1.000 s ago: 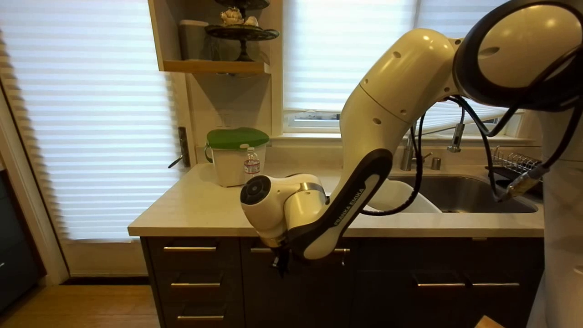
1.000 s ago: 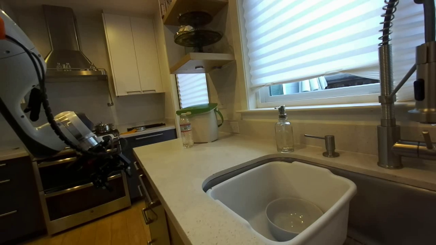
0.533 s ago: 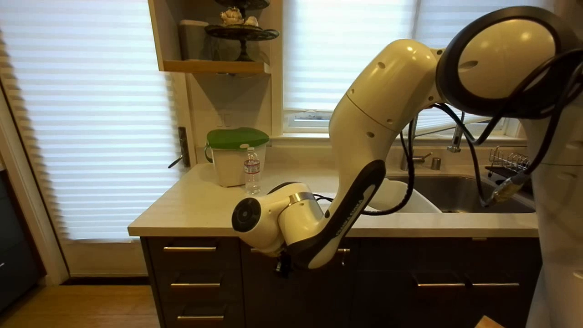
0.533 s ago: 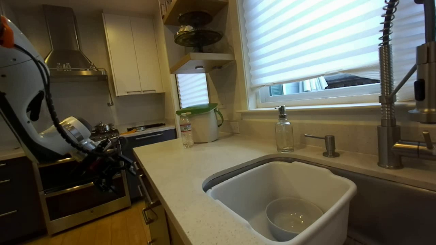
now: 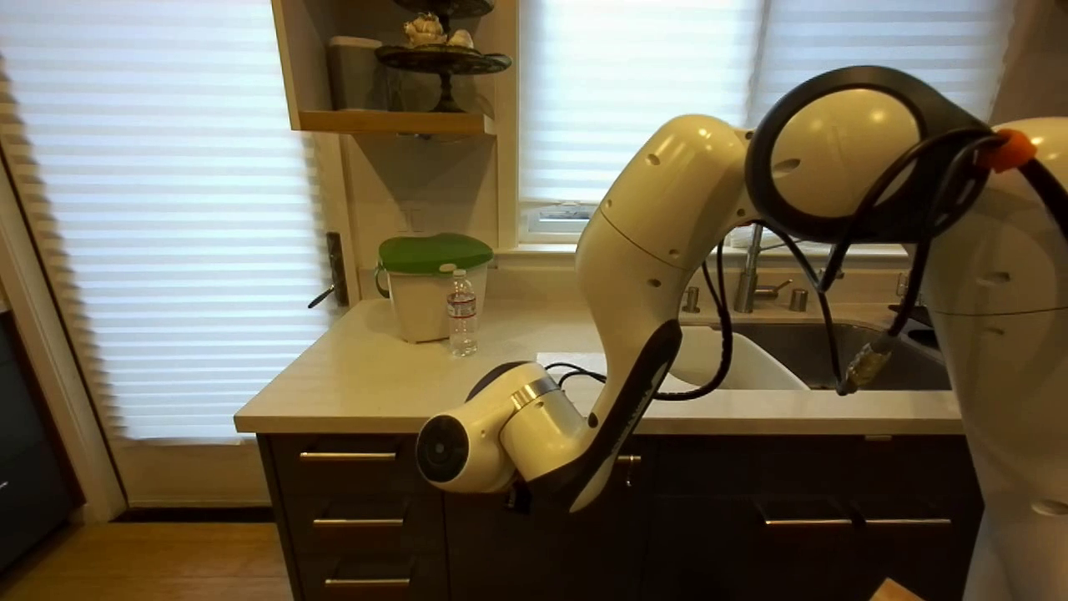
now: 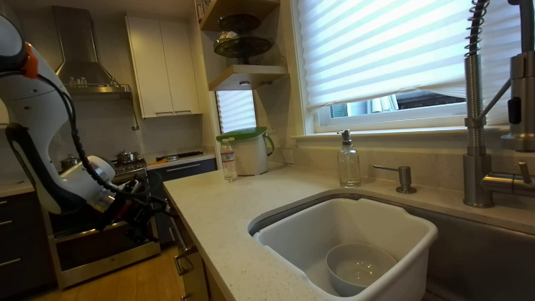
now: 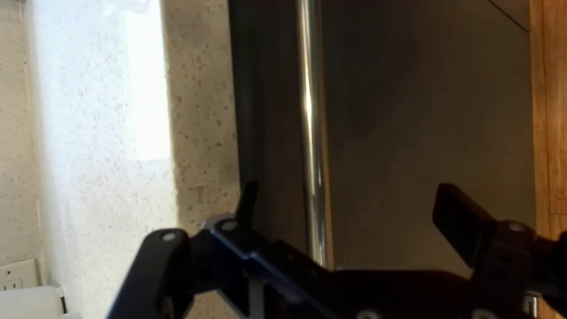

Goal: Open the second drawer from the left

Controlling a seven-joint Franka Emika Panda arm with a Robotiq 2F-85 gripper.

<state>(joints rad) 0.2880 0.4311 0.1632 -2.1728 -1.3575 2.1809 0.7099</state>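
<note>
The pincer is released, spread wide; in the wrist view the handle of the drawer shows within its gap. The drawer sits closed below the counter, just beside three stacked drawers.

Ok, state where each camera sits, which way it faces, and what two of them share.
Wrist view: behind the open gripper, the only robot part showing, facing the wide drawer and its bar handle.
Exterior view: in front of the counter, facing the stacked drawers and window blinds; the arm shows, its gripper mostly hidden.
Exterior view: beside the sink, looking along the counter toward the oven; arm and gripper at picture left.
Both exterior views share the counter, green-lidded bin and bottle.
</note>
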